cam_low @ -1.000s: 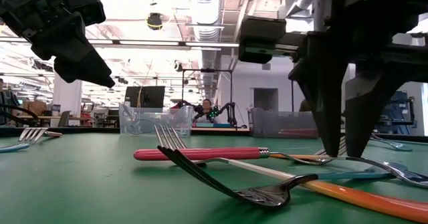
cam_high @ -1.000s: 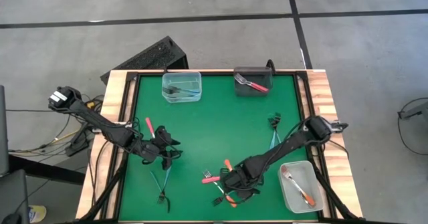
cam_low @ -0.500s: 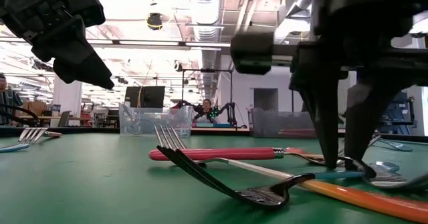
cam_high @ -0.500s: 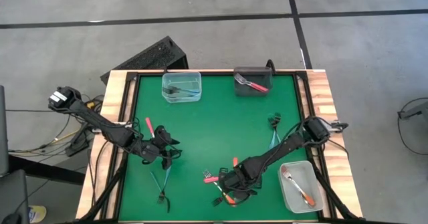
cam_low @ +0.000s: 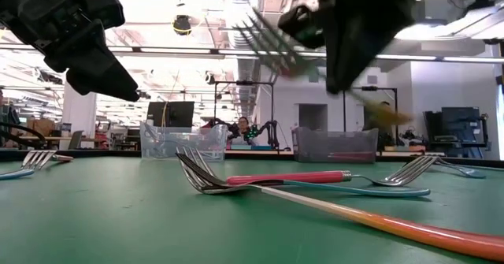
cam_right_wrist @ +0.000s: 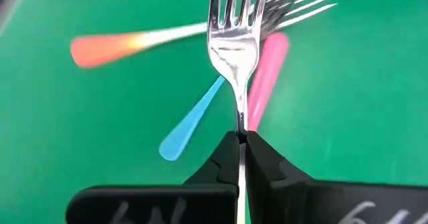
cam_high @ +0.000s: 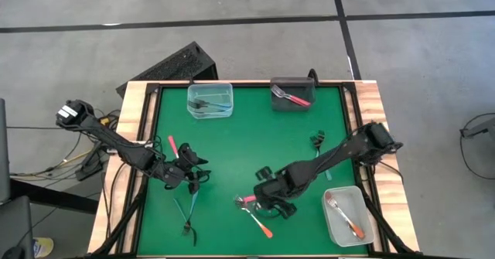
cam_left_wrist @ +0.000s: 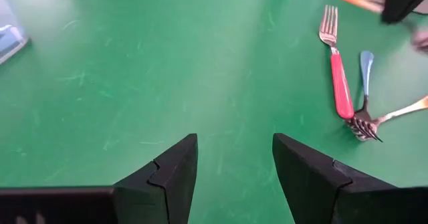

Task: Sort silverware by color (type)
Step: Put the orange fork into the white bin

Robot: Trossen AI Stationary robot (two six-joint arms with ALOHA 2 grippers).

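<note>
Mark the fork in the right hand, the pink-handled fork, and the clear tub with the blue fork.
held fork (cam_right_wrist: 232,47), right wrist view, neck below the tines
pink-handled fork (cam_left_wrist: 342,83), left wrist view, handle
clear tub (cam_high: 209,113), high view, near rim

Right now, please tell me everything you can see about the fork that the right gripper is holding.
The fork has shiny silver metal tines and a narrow metal neck. The right gripper is shut on that neck, its two dark fingers pressed against it from both sides. The tines point forward, away from the gripper. The fork is lifted clear of the green table, above three forks left lying there. Its handle lies behind the fingers in the wrist view; in the low view an orange blur trails from the gripper, probably the handle.
</note>
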